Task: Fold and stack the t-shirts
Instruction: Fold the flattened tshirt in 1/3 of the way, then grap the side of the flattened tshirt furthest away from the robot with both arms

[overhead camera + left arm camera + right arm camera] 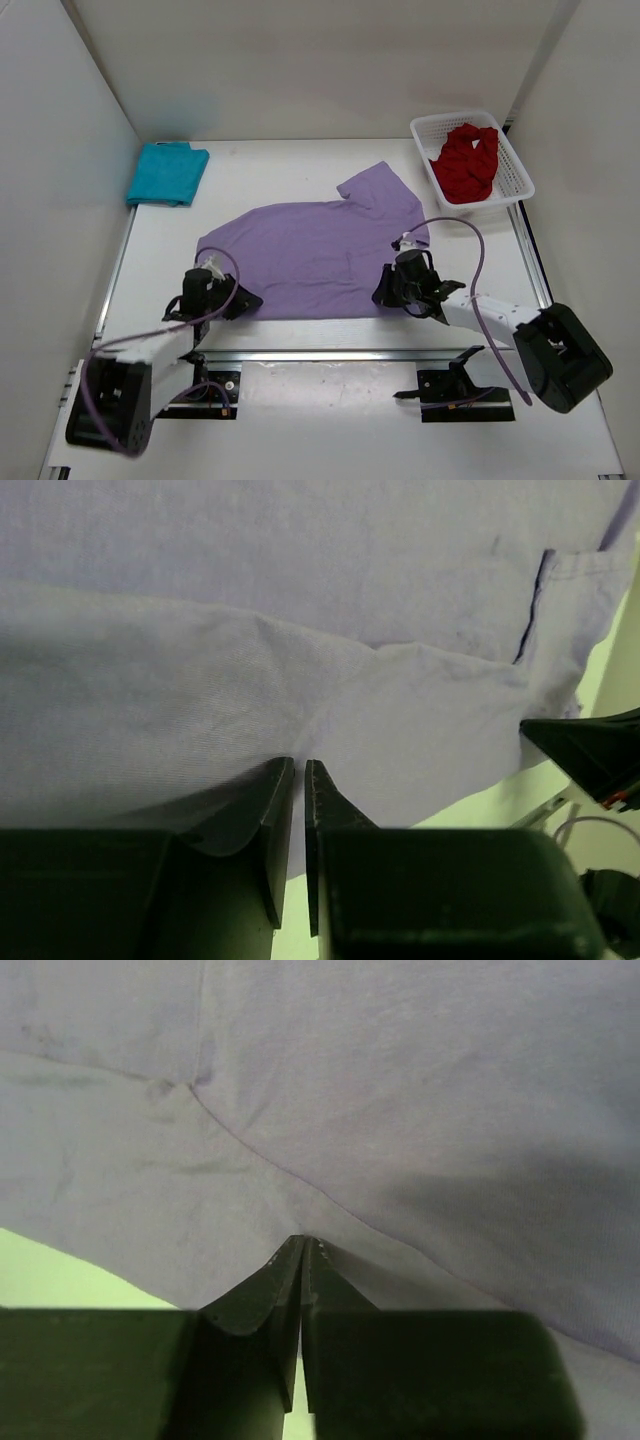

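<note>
The left tool and right tool each rest nearly shut on the cloth by the near hem of the lavender t-shirt, spread on the table ahead of them. A folded teal t-shirt lies well beyond the left tool; a red t-shirt fills the basket beyond the right tool.

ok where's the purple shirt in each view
top external: purple shirt spread mid-table
left wrist: fills the upper frame
right wrist: fills most of the frame
shared landmark: its near hem, close by the left pincer and right pincer
</note>
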`<action>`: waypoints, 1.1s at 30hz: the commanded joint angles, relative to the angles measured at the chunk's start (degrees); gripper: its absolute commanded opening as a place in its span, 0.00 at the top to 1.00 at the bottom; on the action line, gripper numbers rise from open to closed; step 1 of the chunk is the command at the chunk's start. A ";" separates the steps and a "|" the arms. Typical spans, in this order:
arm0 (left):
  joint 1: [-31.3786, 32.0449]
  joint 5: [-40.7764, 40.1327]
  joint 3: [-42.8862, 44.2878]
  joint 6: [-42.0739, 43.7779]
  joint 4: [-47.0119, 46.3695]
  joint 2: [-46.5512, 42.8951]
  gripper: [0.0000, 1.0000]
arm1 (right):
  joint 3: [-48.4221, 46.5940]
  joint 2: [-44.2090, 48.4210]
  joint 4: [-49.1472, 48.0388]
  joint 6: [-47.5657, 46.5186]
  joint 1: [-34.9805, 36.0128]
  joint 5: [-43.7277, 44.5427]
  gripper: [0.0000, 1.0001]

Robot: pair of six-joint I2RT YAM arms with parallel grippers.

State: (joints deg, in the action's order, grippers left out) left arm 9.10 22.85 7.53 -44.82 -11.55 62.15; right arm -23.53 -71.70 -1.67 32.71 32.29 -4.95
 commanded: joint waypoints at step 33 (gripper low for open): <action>-10.34 -16.88 56.38 23.64 31.24 39.28 0.50 | 1.91 8.95 -2.11 -4.50 -4.08 -13.24 0.84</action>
State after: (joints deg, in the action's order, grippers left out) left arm -2.46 5.15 65.12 -21.98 19.05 104.31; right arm -21.96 -62.46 -0.47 28.82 28.10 -17.26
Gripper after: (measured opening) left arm 0.509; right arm 0.155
